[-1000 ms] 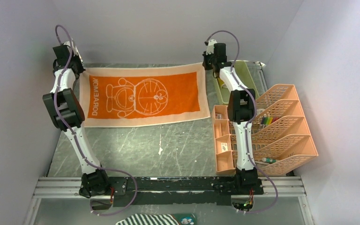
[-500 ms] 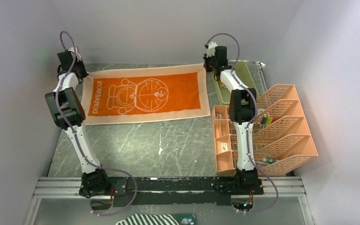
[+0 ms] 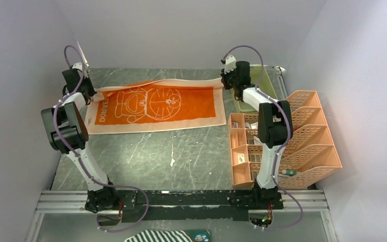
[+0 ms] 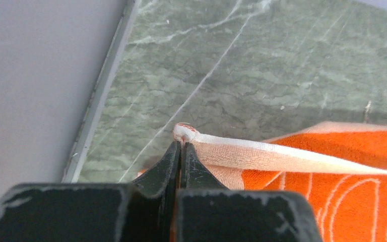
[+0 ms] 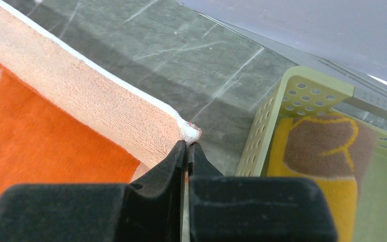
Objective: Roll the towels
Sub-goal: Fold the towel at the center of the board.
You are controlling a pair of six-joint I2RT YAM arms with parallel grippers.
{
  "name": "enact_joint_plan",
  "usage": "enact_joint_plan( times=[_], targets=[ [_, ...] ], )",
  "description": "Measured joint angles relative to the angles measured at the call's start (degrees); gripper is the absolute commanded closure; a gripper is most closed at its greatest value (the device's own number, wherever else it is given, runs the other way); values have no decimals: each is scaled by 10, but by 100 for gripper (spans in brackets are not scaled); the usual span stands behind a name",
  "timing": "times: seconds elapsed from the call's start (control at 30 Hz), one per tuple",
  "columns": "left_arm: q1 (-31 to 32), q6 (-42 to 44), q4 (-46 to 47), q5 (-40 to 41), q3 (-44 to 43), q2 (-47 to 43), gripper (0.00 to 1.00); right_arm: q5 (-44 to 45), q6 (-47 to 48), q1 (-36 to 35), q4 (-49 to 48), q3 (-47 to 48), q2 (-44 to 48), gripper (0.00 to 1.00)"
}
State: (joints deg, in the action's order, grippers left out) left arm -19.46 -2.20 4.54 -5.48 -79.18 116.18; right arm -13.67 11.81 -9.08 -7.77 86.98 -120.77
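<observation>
Both far corners of the orange towel [image 3: 156,103] are pinched. Your left gripper [image 4: 181,146] has its jaws clamped on the far-left corner and your right gripper [image 5: 187,146] on the far-right one. Each bites only the very tip of the cream border.

The towel lies across the far half of the table [image 3: 181,161]. Its near edge is flat on the surface and its far edge is held up off it between the two arms.

Expect light, limp terry that will droop and fold wherever it is unsupported. The nap should grip well enough, but so small a bite could pull free if you draw the arms apart. Bring both corners over level and at the same pace so the roll starts straight.

The yellow towel [image 5: 327,151] sits bunched in the green basket [image 5: 302,91] near the far right corner of the table, just beside the right gripper. I'd take that one by its hem corners too, once it is spread flat.
</observation>
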Motion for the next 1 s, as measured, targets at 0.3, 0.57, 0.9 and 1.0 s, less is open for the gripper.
enact_joint_plan(
  times=[0.3, 0.57, 0.9, 1.0],
  targets=[
    [-19, -11, 38, 38, 122, -113, 93, 3, 22, -6, -13, -153, 122, 100],
    [-26, -23, 45, 70, 237, -200, 93, 3, 21, -7, -8, -228, 176, 100],
    [-28, -46, 44, 93, 279, -250, 93, 4, 5, -7, 3, -258, 235, 100],
    [-29, -47, 42, 98, 292, -262, 93, 3, 4, -11, 14, -275, 256, 100]
  ],
)
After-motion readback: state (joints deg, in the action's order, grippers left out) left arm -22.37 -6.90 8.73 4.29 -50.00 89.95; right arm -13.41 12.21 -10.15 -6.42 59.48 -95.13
